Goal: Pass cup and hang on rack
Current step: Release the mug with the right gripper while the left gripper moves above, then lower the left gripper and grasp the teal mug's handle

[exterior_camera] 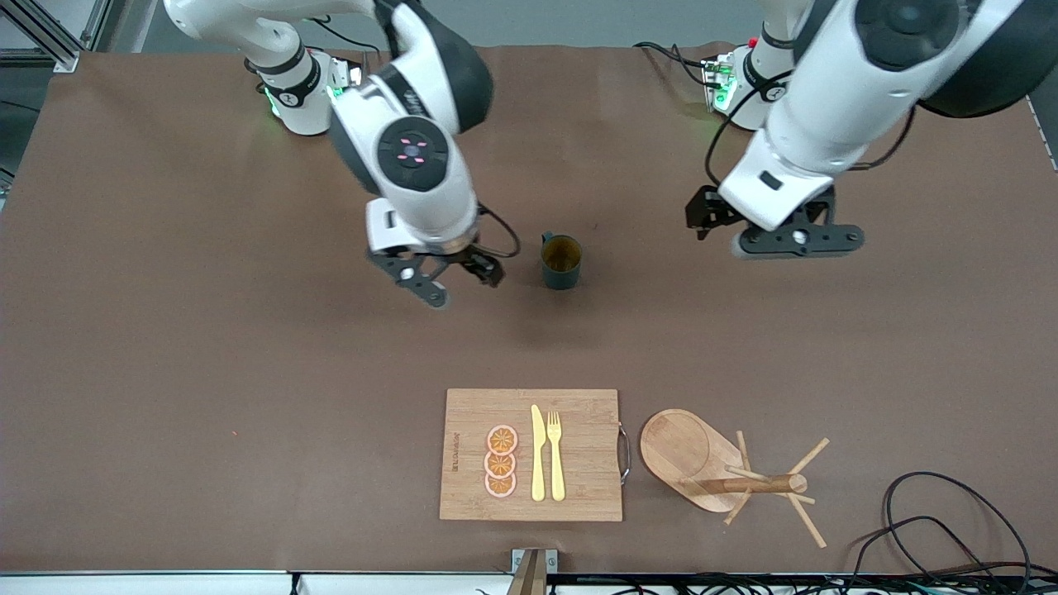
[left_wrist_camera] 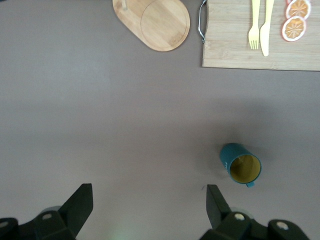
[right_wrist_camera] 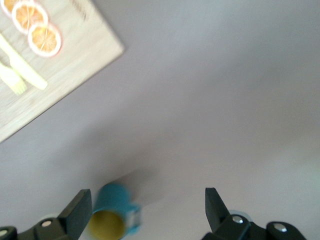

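Bamboo cutting board (exterior_camera: pixel 579 479) lies nearest the camera, with the rack (exterior_camera: pixel 727 471) beside it, toward the left arm's end. Upright cup (exterior_camera: pixel 561 261) stands mid-table, farther from the camera. Right gripper (exterior_camera: pixel 434 285) hovers just beside the cup, fingers spread; left gripper (exterior_camera: pixel 793 241), also spread, hovers over bare table.

Cup (exterior_camera: pixel 561 261): dark teal, ochre inside, upright on counter (exterior_camera: pixel 207 372) mid-table, small side handle. Rack (exterior_camera: pixel 727 473): light wood, oval base, angled pegs, standing nearer the front camera, toward left arm's end.
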Robot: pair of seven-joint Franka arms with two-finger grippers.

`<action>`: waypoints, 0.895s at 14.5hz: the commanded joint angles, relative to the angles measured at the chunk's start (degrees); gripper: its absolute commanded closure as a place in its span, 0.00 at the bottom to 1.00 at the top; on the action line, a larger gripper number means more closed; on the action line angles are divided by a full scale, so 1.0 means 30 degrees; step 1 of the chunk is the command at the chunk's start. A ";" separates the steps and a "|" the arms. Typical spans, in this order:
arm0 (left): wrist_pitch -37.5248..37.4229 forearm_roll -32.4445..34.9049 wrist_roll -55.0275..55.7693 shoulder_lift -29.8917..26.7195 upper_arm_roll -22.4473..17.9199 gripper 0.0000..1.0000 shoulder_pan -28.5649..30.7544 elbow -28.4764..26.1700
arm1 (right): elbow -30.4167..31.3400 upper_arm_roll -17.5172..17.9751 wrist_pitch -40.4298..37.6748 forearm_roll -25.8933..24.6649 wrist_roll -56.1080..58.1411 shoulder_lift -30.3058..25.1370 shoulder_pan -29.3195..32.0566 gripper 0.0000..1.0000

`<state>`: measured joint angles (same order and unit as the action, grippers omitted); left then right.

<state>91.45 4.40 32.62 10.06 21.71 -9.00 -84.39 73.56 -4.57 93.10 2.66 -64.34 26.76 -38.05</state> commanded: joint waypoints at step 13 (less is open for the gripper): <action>0.2914 0.8864 2.1275 0.3990 0.4599 0.00 -0.6835 -0.3862 | 0.4454 0.0176 -0.2321 -0.2089 1.9359 -0.7191 1.0041 0.00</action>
<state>99.72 25.03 86.72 16.77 35.60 -25.29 -96.67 83.40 -5.35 84.83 -2.72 -11.47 8.57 -11.92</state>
